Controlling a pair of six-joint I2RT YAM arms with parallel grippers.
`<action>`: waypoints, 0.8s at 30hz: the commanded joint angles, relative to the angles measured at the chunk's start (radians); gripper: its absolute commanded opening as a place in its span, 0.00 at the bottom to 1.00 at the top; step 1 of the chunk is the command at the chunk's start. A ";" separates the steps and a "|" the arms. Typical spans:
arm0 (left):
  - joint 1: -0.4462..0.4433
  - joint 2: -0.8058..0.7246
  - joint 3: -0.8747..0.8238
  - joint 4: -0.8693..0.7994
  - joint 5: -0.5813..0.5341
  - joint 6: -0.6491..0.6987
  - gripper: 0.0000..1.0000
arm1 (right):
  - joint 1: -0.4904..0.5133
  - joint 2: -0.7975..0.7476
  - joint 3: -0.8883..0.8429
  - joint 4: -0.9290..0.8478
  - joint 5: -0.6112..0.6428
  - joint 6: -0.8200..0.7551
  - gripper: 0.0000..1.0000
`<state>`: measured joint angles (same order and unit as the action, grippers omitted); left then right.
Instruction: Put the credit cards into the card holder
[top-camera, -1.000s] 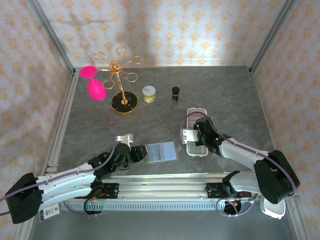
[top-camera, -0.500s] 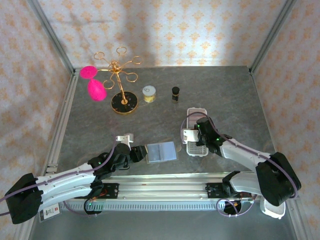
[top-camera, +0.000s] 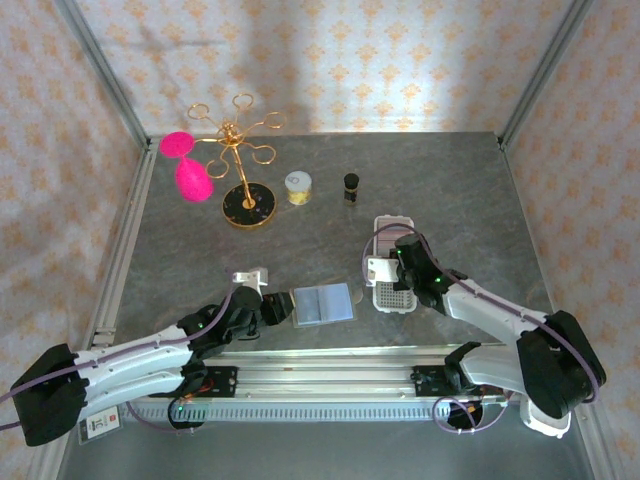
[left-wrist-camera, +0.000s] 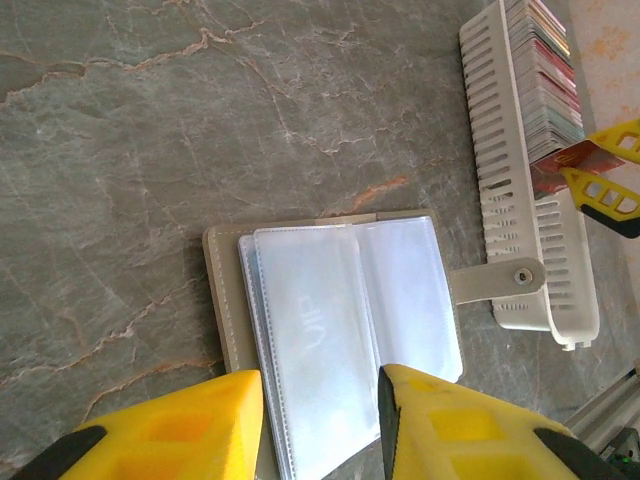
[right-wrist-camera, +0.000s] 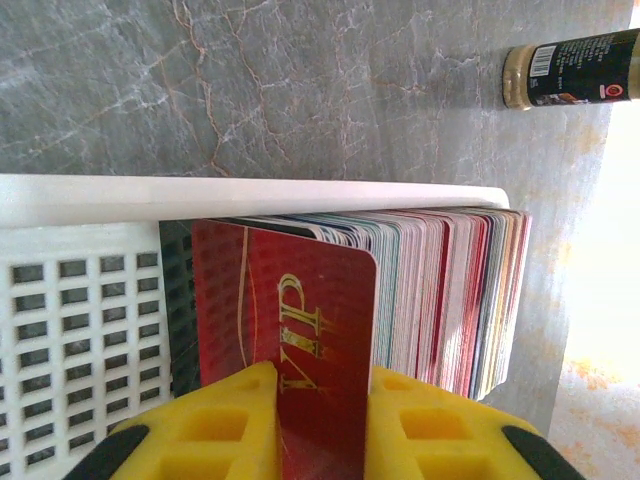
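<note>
One credit card (right-wrist-camera: 322, 320) sits in right pincer (right-wrist-camera: 321, 388).

A dark red plastic credit card (right-wrist-camera: 320, 335) bears gold VIP lettering; grey-green fold-over card holder (left-wrist-camera: 222, 300) with bluish clear sleeves; white slotted plastic tray (left-wrist-camera: 500, 150); grey veined stone-look tabletop (left-wrist-camera: 150, 120).

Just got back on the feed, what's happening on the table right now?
The right gripper is closed on a red card marked VIP, at the end of the stack of cards standing in the white tray. That card has not yet been carried across. The left gripper, jaws apart, is poised at one edge of the card holder, which lies open on the table beside the tray, clear sleeves facing up.
</note>
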<state>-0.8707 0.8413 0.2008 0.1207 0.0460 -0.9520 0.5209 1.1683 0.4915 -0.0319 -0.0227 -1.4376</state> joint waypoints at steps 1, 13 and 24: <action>-0.004 0.002 -0.004 0.013 0.008 -0.008 0.36 | 0.001 -0.022 0.006 0.008 0.039 0.002 0.21; -0.013 0.003 -0.002 0.010 0.003 -0.010 0.37 | 0.001 -0.076 0.001 -0.008 0.049 0.005 0.19; -0.026 0.010 0.046 -0.082 -0.017 0.007 0.48 | 0.060 -0.183 0.037 -0.257 -0.020 0.086 0.00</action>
<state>-0.8848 0.8425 0.2054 0.0986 0.0452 -0.9508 0.5514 1.0248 0.4923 -0.1764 -0.0269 -1.4010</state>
